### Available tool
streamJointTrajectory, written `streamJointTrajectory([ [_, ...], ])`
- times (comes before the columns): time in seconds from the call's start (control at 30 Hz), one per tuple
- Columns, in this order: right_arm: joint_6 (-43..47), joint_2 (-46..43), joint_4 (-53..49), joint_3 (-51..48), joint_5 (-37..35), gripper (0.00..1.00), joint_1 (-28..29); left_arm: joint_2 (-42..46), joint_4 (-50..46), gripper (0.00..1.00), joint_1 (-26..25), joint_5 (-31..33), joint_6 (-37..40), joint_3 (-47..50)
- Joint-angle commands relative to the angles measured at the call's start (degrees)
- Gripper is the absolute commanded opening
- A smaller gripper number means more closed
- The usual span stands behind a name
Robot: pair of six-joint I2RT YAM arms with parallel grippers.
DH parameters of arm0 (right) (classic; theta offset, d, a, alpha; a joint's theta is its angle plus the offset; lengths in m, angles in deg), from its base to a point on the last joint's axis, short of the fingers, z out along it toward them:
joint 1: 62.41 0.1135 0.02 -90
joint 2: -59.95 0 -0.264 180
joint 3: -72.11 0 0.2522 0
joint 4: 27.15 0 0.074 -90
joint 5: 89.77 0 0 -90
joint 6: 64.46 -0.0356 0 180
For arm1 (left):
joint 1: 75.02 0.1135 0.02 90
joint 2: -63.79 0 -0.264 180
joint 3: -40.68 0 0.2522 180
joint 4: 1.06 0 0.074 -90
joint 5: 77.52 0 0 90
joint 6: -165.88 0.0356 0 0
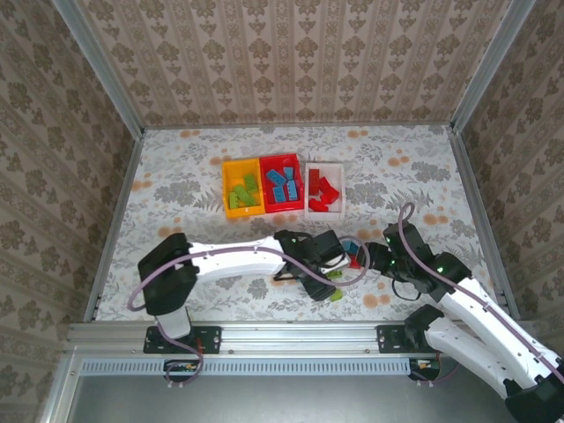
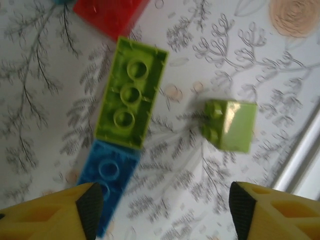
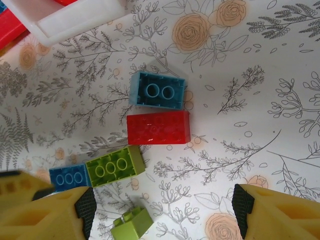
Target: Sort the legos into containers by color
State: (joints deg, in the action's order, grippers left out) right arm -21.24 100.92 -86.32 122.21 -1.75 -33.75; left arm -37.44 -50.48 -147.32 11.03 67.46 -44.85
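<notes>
Floral tabletop (image 2: 280, 75), near edge: your left gripper (image 2: 165, 215) hangs wide and empty above legos (image 2: 230, 124). The long green brick (image 2: 131, 95) touches the blue brick (image 2: 112, 175), so a careless close could drag both. Your right gripper (image 3: 162, 212) gapes too.

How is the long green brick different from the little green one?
The long green brick is longer than the little green brick. The long one lies upside down, round hollows showing; the little one is tipped on its side, bumps pointing sideways. The long one sits against a blue brick; the little one sits alone. Both are lime green.
</notes>
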Motion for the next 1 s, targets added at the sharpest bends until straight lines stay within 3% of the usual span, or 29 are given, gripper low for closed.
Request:
streamJointTrajectory([
  [0.0,-1.1,-0.2,-3.0,2.2,3.6,0.76,-1.4,-4.4,-0.3,0.73,-0.1,4.0,3.2,-4.1],
  [0.73,-1.0,0.4,-3.0,1.3,9.0,0.76,-4.4,-15.2,1.0,0.61,1.9,2.9,2.8,-9.8],
  [0.97,-0.6,1.1,-2.2,1.2,9.6,0.75,-4.7,-15.6,1.5,0.39,2.6,3.8,2.7,-10.3],
])
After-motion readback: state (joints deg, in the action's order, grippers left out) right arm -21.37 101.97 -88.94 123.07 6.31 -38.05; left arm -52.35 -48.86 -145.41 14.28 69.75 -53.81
